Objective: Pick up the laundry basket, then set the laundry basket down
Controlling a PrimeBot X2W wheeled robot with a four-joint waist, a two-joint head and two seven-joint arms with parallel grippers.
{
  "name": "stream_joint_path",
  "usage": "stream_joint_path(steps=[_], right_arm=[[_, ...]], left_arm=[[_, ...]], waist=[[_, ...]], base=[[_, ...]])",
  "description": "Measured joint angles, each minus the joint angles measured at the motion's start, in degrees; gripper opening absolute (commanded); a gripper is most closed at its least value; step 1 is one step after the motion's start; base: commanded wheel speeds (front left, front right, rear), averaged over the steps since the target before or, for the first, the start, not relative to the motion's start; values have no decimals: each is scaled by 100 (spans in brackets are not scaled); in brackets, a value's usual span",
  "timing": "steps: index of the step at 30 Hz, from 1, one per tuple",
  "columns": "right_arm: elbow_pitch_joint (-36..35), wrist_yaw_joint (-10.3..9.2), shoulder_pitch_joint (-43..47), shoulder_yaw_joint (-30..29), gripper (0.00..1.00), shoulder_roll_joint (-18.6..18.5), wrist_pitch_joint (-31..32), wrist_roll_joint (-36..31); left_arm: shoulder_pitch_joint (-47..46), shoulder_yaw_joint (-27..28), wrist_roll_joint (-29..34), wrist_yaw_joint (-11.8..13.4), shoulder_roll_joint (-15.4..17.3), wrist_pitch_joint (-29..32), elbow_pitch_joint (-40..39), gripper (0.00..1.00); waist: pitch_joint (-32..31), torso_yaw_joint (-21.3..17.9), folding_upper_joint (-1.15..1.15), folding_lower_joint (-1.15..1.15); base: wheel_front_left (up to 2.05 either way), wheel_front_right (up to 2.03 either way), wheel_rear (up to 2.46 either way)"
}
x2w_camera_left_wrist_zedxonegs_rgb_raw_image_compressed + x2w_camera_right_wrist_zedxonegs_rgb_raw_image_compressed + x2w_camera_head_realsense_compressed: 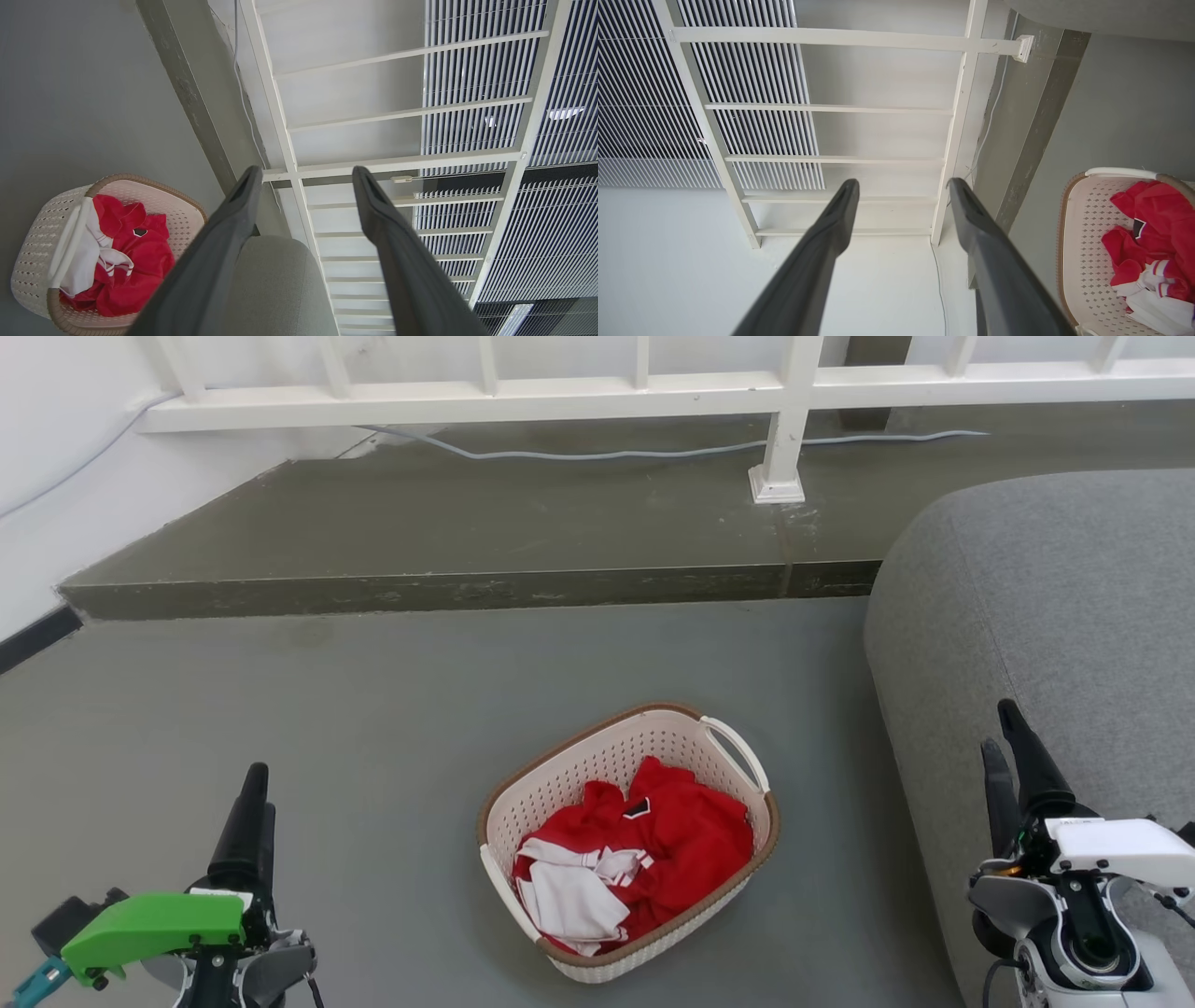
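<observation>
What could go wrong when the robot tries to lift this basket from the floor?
1. The laundry basket sits diagonally and its loop handles are thin; the open left gripper or right gripper could miss one, tilting it and spilling the clothes.
2. The right gripper is close to the grey sofa, so that arm may brush it.

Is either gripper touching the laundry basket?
No: the left gripper and right gripper are both clear of the laundry basket.
</observation>
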Motion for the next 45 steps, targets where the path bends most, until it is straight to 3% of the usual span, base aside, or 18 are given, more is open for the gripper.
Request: stream_joint_path(steps=[19,33,45], right_arm=[[-148,1,-62,732,100,-358,-388,-1206],[-307,-7,-179,820,100,-509,-643,-2794],[-407,-169,-181,1063,100,-561,-873,-4079]], left_arm=[[0,-381,1239,0,253,-360,-140,100],[-1,-532,2949,0,369,-635,-383,100],[-1,-637,4075,138,315,-854,-546,100]], waist=[[0,-3,0,0],[-4,-21,0,0],[18,-25,0,0]], base=[[0,0,0],[0,0,0],[0,0,0]])
